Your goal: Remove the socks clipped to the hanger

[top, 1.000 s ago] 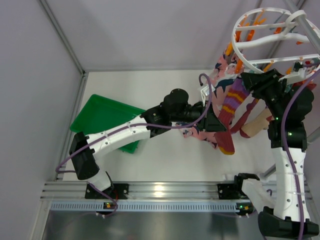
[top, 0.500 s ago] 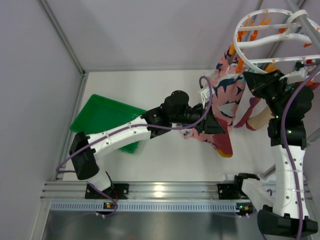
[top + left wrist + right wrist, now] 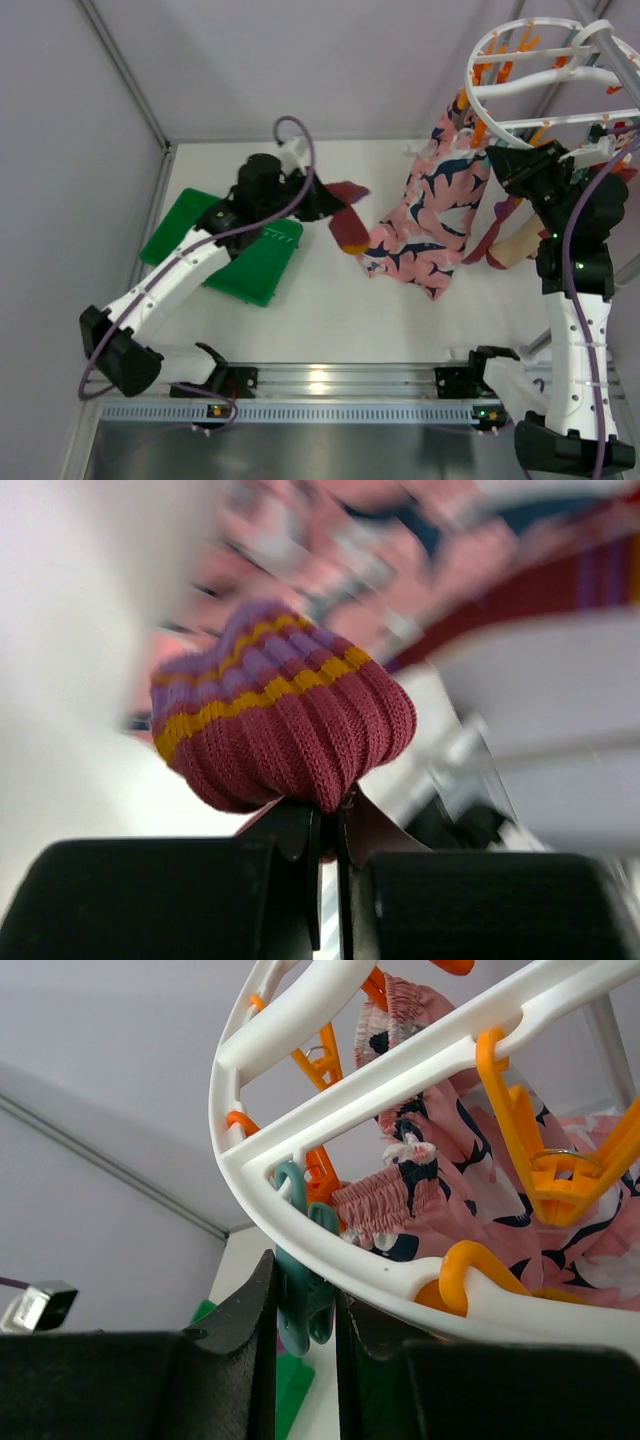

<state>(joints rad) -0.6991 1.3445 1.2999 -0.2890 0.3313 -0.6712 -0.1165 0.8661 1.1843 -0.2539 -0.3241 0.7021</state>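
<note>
Grey walls close in a white table point(image 3: 330, 320). Over its far right corner the hanger point(image 3: 520, 45) hangs tilted, and a green tray point(image 3: 190, 230) lies by the left edge. The left gripper point(image 3: 322, 205) is nipped tight on a maroon sock point(image 3: 347, 228) with purple and yellow stripes. That sock is free of the hanger and carried above the bare table, between the tray and the pink cloth point(image 3: 430, 215). The left wrist view shows only a small fold of the knit caught between the jaws, so the hold looks thin. A quick swing could shake the sock loose, and I judge it would land on the table short of the tray, if that is where it is meant to go.

The right gripper point(image 3: 303, 1295) has its jaws pressed in on a teal peg point(image 3: 298, 1325) under the hanger's outer ring. What that peg bites cannot be told from here. If it holds the pink cloth rather than a sock, squeezing it would drop the wrong thing. A red sock point(image 3: 487, 250) and a tan sock point(image 3: 515, 245) dangle near the right edge, close beside the right arm. A pull off-line could tip the hanger more, set it swinging, or drag fabric against the arm
</note>
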